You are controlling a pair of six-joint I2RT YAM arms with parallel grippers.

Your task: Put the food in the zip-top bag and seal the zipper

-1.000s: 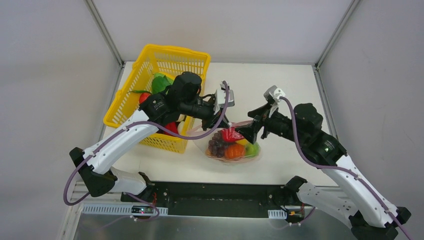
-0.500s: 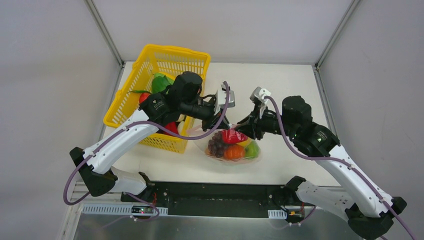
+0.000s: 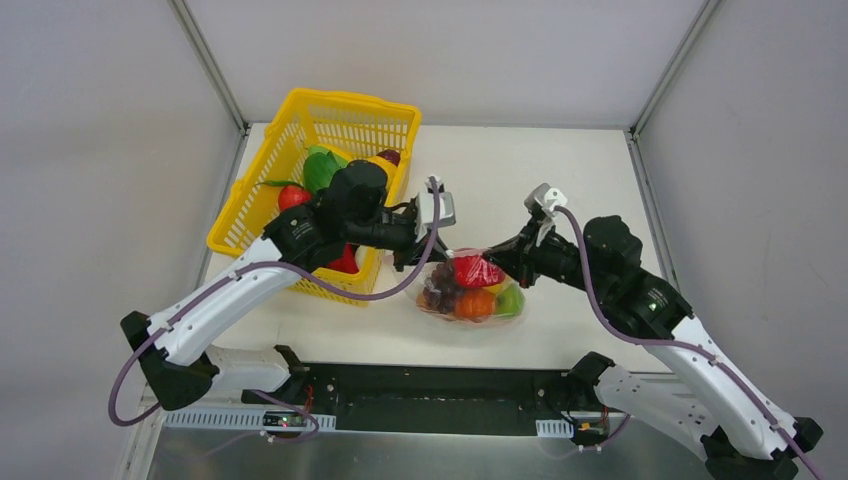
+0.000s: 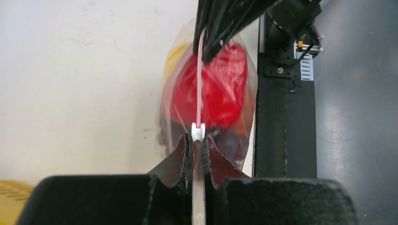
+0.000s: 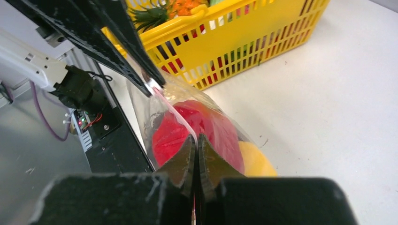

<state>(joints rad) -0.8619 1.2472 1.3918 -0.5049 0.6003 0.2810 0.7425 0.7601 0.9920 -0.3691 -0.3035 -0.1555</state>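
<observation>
The left gripper point(image 4: 198, 140) is clamped on the zipper point(image 4: 201, 84); the right gripper point(image 5: 196, 140) is clamped on the same pink strip further along, tips facing the left one's. The bag point(image 3: 470, 290) is stretched between the two grippers and bulges just below them; the food point(image 3: 473, 303) is seen inside it, the red pepper point(image 4: 220, 93) right under the strip. A yellow basket point(image 3: 340, 100) is seen behind the left gripper.

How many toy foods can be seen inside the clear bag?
5: red pepper on top, grapes left, orange in front, green apple right, lemon beside the pepper. Others may be hidden.
</observation>
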